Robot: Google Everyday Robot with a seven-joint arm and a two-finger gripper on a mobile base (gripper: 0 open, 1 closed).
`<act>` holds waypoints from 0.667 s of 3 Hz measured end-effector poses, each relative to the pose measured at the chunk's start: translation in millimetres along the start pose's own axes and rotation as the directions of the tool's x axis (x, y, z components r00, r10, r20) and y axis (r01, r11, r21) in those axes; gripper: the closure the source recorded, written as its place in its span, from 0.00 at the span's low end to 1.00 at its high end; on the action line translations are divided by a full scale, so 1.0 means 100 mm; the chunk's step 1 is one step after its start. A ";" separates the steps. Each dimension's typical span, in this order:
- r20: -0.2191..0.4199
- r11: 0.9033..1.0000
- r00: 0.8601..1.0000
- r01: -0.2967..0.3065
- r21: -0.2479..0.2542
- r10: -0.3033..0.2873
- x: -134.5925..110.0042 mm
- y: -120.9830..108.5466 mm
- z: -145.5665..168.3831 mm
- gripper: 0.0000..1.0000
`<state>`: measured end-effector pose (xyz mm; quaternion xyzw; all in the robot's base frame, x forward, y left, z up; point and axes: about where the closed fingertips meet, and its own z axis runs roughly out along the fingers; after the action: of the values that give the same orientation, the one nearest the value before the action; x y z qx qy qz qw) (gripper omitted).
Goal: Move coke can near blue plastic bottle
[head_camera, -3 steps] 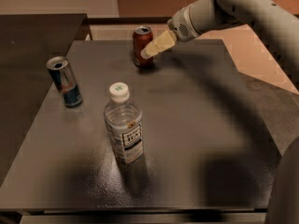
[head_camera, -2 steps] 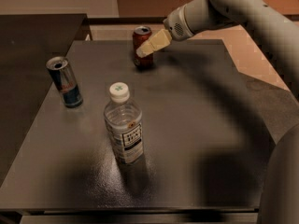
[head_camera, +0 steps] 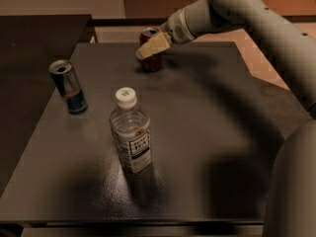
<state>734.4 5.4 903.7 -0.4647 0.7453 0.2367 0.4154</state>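
Observation:
The coke can (head_camera: 153, 63), red with a silver top, stands upright near the far edge of the dark table (head_camera: 212, 107). My gripper (head_camera: 149, 49) reaches in from the upper right and sits at the can's upper part, covering its middle. The blue plastic bottle (head_camera: 131, 132), clear and ribbed with a white cap and green mark, stands upright in the middle of the table, well in front of the can and slightly to its left.
A slim blue-and-silver energy drink can (head_camera: 68, 87) stands upright at the table's left side. A dark counter (head_camera: 34, 38) adjoins the table on the left. My arm (head_camera: 256, 19) spans the upper right and my base (head_camera: 291, 191) fills the lower right corner.
My gripper has shifted a little left and closer onto the coke can. The can, bottle and energy drink can have not moved.

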 end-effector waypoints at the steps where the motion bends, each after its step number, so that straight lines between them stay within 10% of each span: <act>1: 0.001 1.000 1.000 -0.005 0.002 0.005 0.00 -0.03 0.00 0.41; 2: 0.009 1.000 1.000 -0.002 0.002 0.002 0.00 -0.05 -0.07 0.64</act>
<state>736.0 -1.8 908.0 -0.4626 0.7441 0.2382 0.4190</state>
